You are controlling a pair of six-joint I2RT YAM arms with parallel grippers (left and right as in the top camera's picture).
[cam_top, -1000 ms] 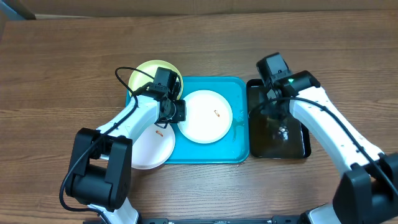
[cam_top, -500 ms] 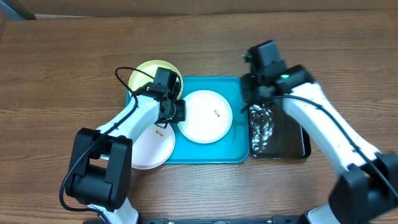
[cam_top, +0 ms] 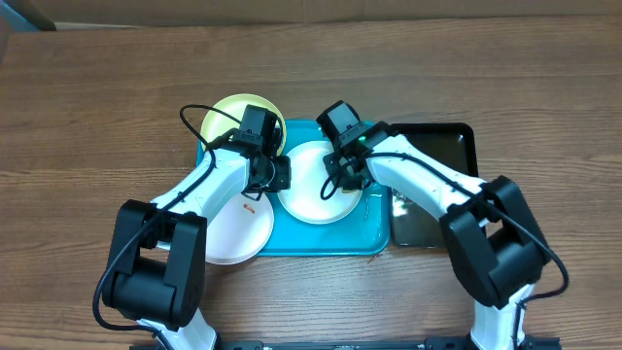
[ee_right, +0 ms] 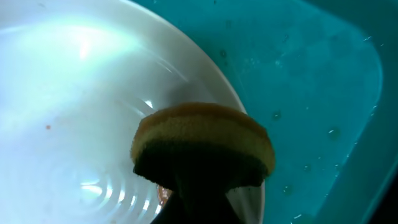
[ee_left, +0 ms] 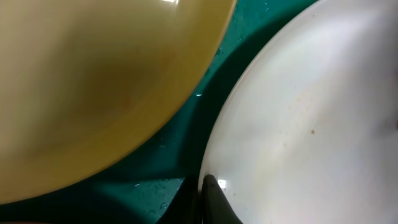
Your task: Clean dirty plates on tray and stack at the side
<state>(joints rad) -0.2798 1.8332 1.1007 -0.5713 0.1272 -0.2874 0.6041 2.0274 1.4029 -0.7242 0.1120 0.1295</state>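
Now over the large turquoise-blue rectangular plastic tray [cam_top: 377,231], the right gripper [cam_top: 339,181] has swung across from the narrow black rectangular tray [cam_top: 442,146] within the past second, jaws clamped on a yellow sponge with a dark scouring face [ee_right: 202,146]. It hangs over the round white plastic plate [cam_top: 309,199] lying mid-tray, so scrubbing looks about to begin. The left gripper [cam_top: 276,173] sits at that plate's left rim; whether it grips cannot be told. The plate shines wet, with a small reddish speck [ee_right: 48,127]. A pale yellow-green plate [cam_top: 228,119] and a second white plate [cam_top: 231,235] overlap the tray's left edge, unstacked.
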